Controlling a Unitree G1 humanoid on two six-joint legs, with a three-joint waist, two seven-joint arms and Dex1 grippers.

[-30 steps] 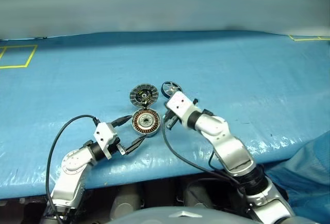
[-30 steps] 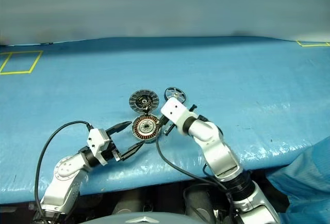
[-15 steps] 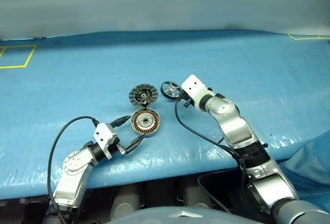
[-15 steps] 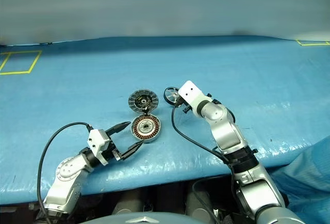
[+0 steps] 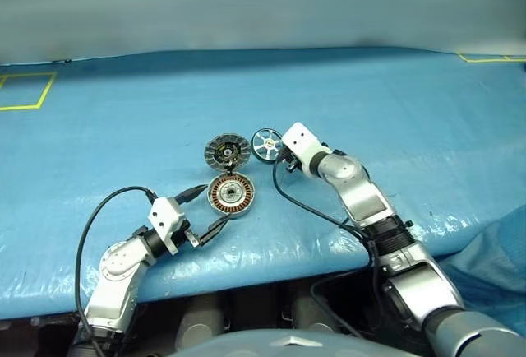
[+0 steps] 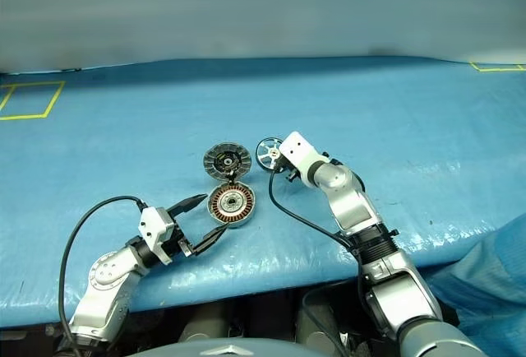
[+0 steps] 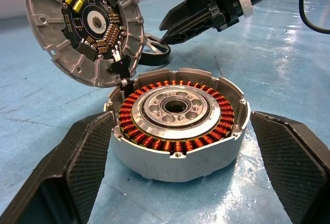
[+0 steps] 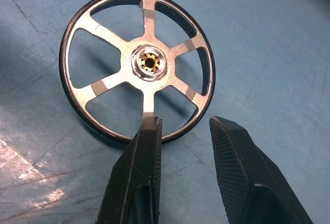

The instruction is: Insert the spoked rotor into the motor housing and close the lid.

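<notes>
Spoked rotor (image 8: 136,65) flat on blue tarp (image 5: 394,118), hub axis up, 6 silvery spokes, just right of lid (image 5: 227,150).

Lid propped tilted at far rim of motor housing (image 5: 231,194), ribbed face and dark hub toward housing. Housing open side up, copper windings showing.

Right gripper (image 8: 180,131) partly spread, holding nothing, 1 fingertip at rotor's near rim.

Left gripper (image 7: 175,167) spread wide, fingers flanking housing, apart from it.

Tarp bare on all sides; near table edge close in front of housing.

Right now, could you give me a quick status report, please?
Left gripper open around motor housing. Right gripper open at spoked rotor rim, not gripping. Lid tilted open. Nothing obstructing.
</notes>
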